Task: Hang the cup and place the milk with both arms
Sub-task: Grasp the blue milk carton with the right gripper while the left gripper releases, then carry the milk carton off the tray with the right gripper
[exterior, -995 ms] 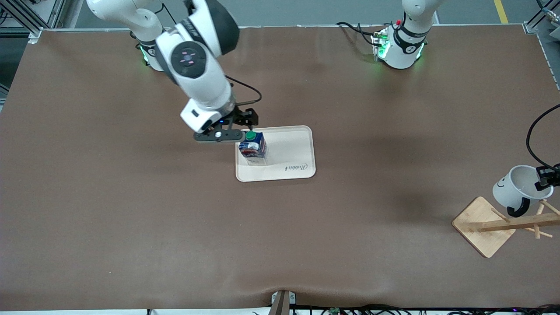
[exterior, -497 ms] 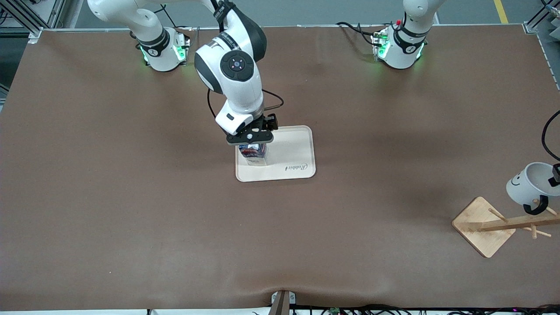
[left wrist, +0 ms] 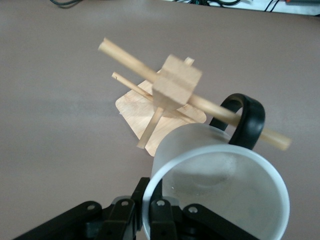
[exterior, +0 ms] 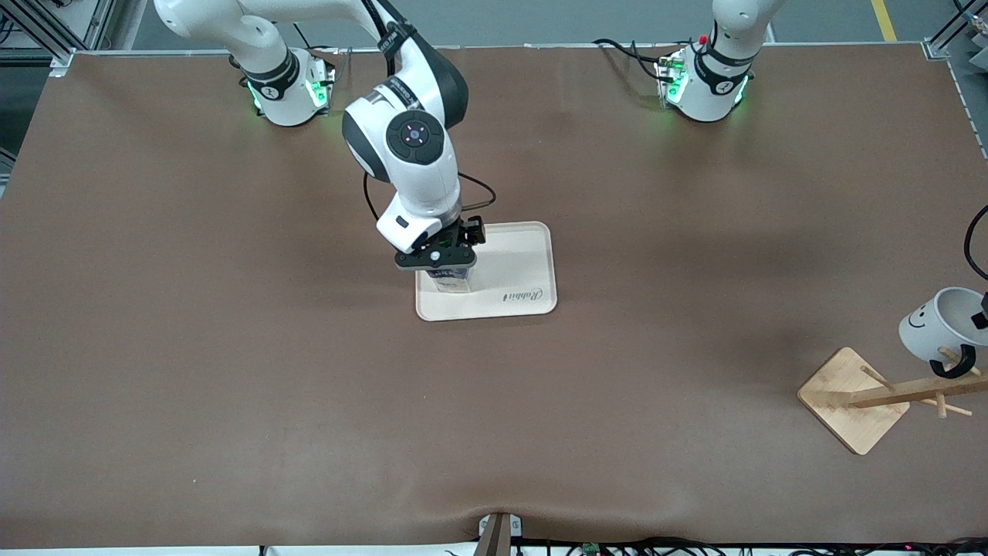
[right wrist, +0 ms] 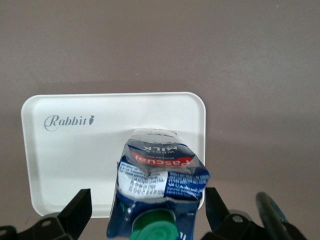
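Observation:
The milk, a dark blue carton with a green cap, stands on the white tray at the edge toward the right arm's end. My right gripper is open and low over the carton, one finger on each side with gaps; the right wrist view shows the milk between them. My left gripper is shut on the rim of the white cup, tilted over the wooden rack. In the left wrist view, the cup has its black handle around a rack peg.
The tray carries a "Rabbit" mark and holds only the carton. The rack's square base sits near the table's edge at the left arm's end. Brown table surface lies all around.
My right gripper swung from beside the carton to over it and came down around it. My left gripper carried the cup lower, and its handle now sits over a rack peg.

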